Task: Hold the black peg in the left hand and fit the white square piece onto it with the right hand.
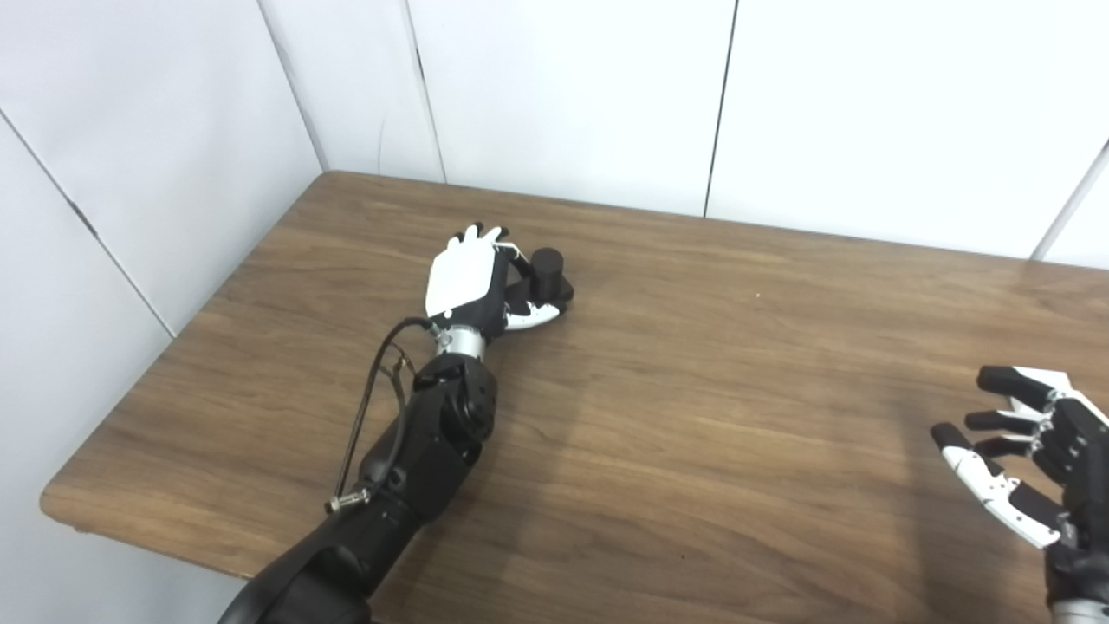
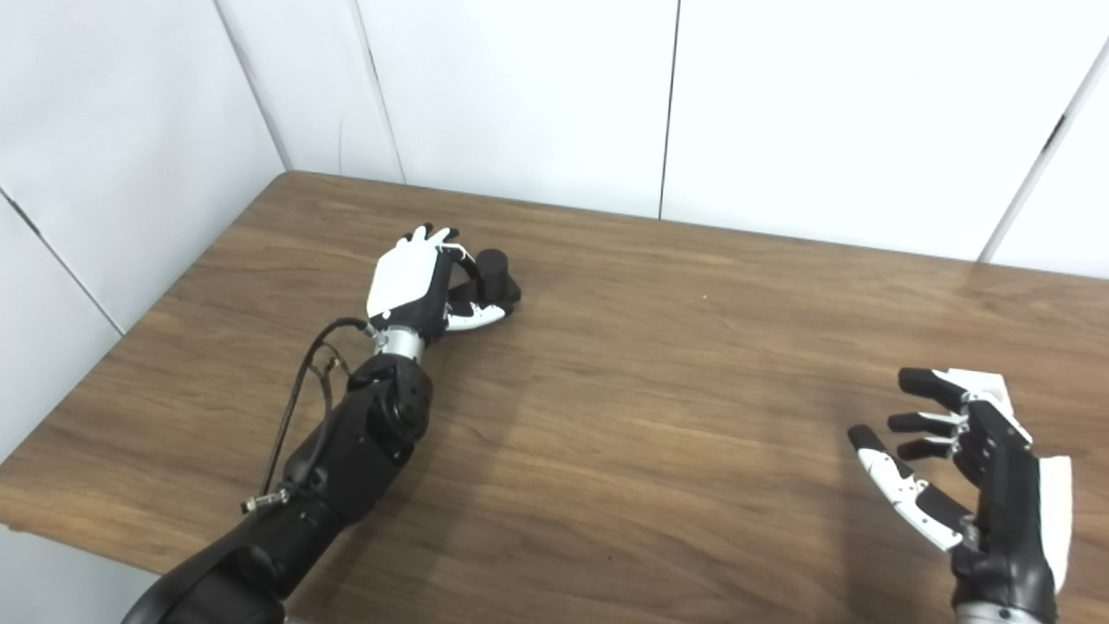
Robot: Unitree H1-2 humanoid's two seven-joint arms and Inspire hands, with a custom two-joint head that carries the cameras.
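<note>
The black peg [image 1: 548,272], a short cylinder on a dark base, stands on the table [image 1: 693,390] at the back left. My left hand [image 1: 472,282] lies against its left side. The index finger bends to the cylinder and the thumb [image 1: 535,317] presses against the base, so the peg is held while resting on the wood. At the right edge, my right hand [image 2: 970,459] hovers, fingers partly curled, nothing in it. A white blocky piece [image 2: 983,381], apparently the white square piece, lies just behind those fingers, partly hidden by them.
White wall panels [image 1: 563,95] close the table's back and left sides. The near left table corner [image 1: 61,503] is rounded. A loose cable [image 1: 368,407] loops off my left forearm.
</note>
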